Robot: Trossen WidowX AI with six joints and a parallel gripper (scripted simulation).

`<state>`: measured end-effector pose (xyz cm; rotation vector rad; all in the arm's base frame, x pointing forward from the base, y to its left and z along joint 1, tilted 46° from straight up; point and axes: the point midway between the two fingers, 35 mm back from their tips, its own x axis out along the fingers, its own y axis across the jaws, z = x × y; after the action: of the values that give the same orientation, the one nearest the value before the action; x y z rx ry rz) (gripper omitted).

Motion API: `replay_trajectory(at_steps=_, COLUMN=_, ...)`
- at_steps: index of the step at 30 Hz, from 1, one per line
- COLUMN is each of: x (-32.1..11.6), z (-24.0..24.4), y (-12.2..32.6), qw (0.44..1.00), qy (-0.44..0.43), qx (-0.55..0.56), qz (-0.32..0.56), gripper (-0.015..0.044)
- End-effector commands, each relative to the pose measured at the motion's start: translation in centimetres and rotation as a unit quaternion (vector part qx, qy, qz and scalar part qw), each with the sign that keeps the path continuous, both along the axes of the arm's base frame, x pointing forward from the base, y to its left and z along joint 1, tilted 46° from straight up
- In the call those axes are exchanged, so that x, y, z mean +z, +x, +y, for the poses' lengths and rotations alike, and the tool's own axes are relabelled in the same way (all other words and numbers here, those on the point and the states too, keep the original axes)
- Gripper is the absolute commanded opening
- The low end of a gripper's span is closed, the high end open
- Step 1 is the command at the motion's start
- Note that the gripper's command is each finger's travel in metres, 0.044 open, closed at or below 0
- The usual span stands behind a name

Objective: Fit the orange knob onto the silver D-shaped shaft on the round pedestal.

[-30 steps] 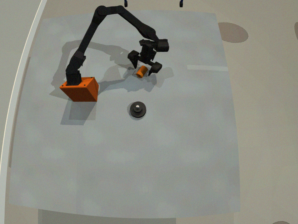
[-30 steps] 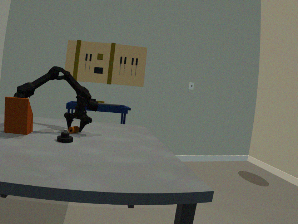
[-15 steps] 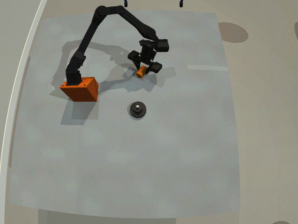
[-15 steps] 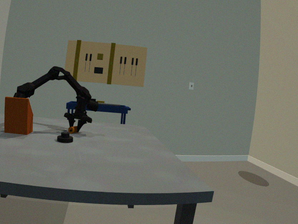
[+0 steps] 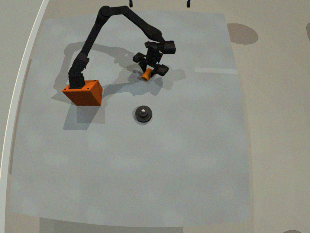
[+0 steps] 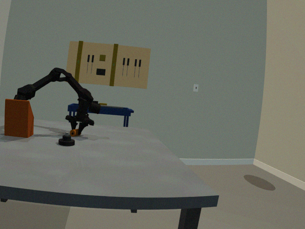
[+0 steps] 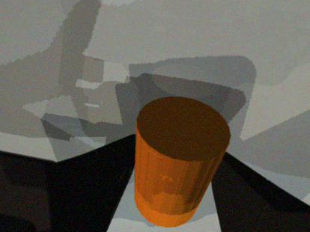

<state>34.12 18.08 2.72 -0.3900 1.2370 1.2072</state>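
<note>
The orange knob [image 5: 147,74] [image 6: 74,132] [image 7: 176,171] lies on its side at table level, its hole end facing toward the pedestal side in the top and exterior views. My gripper [image 5: 148,72] [image 6: 76,132] [image 7: 175,149] points down and is shut on the knob, one dark finger on each side of it. In the wrist view the knob's plain dark end faces up and its hole is hidden. The round black pedestal [image 5: 148,117] [image 6: 66,142] stands upright on the table in front of the knob. Its silver shaft [image 5: 142,110] [image 6: 66,133] points up; I cannot make out its flat side.
The orange base block [image 5: 83,97] [image 6: 17,118] of the arm stands left of the pedestal on the grey table [image 5: 175,162] [image 6: 98,169]. A blue bench [image 6: 110,110] and a tool board [image 6: 132,81] are beyond the table.
</note>
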Motion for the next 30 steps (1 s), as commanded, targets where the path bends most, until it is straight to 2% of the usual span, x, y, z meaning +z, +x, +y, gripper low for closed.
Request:
replay_trajectory(at_steps=1, x=0.0, z=-0.2, y=-0.1, qw=1.0, qy=0.018, qx=-0.008, qz=-0.007, gripper=0.0179)
replay_trajectory(at_steps=30, x=-0.8, z=-3.0, y=-1.6, qw=0.963, qy=0.229, qx=-0.097, qz=-0.103, gripper=0.0179)
